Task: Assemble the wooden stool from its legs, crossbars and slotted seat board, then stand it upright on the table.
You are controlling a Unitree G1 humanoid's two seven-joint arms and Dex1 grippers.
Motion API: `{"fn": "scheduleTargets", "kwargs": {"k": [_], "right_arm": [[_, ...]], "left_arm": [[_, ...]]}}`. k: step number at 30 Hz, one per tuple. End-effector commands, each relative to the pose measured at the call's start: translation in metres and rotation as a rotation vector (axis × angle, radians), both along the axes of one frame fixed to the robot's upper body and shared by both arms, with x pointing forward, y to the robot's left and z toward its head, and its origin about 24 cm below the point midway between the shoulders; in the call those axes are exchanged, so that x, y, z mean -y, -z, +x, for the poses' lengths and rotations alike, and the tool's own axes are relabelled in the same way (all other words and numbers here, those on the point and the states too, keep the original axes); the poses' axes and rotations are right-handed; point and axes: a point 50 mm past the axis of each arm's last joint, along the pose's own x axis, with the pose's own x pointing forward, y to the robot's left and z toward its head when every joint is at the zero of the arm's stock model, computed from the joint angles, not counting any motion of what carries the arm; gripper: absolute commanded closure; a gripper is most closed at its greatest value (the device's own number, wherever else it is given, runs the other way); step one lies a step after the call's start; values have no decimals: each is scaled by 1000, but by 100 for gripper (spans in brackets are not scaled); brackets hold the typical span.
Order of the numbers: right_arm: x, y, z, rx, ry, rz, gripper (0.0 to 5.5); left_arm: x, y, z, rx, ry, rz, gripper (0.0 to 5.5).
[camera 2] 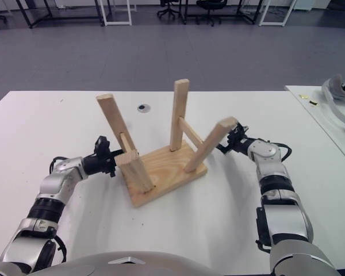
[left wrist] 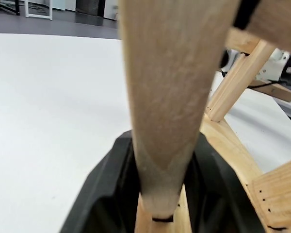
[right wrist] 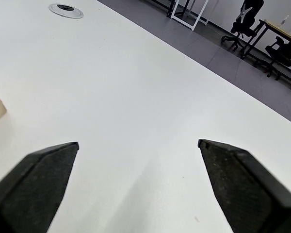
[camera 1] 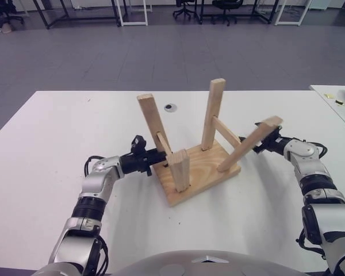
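Left gripper [camera 1: 155, 156] clamped on upturned stool [camera 1: 204, 168] leg, probably; right gripper [right wrist: 138, 143] spread, beside another leg.

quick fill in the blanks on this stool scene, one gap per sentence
1. The stool stands upside down, its seat board flat on the ____.
2. ____ legs point up from the board.
3. The left hand is ____ on the stool.
4. The right hand is ____, holding nothing.
Missing words: table; four; shut; open.
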Motion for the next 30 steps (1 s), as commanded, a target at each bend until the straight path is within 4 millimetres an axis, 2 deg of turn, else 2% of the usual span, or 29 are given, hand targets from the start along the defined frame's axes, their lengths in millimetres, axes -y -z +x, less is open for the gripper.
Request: {"fn": "scheduleTargets", "kwargs": {"k": [1,5,8,10,12,14,16,18,20,22,23,27,28,30], "right_arm": [[1,3,-5,-16,-31,-26,91],[-1,11,-10,-41,-42,-44,91],[-6,19,-16,-67,-75,-62,91],[-10,23,-22,-85,-118,-76,91],[-16,28,-35,-106,-183,-94,91],[-20,30,-51,-103,-206,-104,91],[-28,28,-66,-90,-213,-100,91],[-39,23,-76,-72,-218,-87,91],[-48,19,-78,-43,-183,-81,91],[-49,18,-77,-29,-129,-114,91],[-46,18,-78,-27,-100,-133,91],[-24,14,-110,-76,-52,-129,91],[-19,16,-118,-100,-52,-143,91],[-13,19,-129,-136,-55,-164,91]], "left_arm": [[-4,-16,18,119,14,56,410],[-18,-25,25,167,-14,53,337],[-29,-29,18,181,-15,51,293],[-39,-28,1,168,-16,60,258],[-60,-26,-31,130,-55,96,221],[-80,-29,-55,107,-159,134,199],[-93,-23,-64,106,-347,233,199],[-86,-3,-70,77,-469,383,199],[-60,22,-75,2,-517,426,199],[-46,37,-83,-32,-514,472,199],[-45,41,-87,-37,-514,506,199],[-82,33,-107,-21,-693,691,199],[-84,31,-115,-35,-723,699,199],[-76,27,-130,-71,-722,671,199]]}}
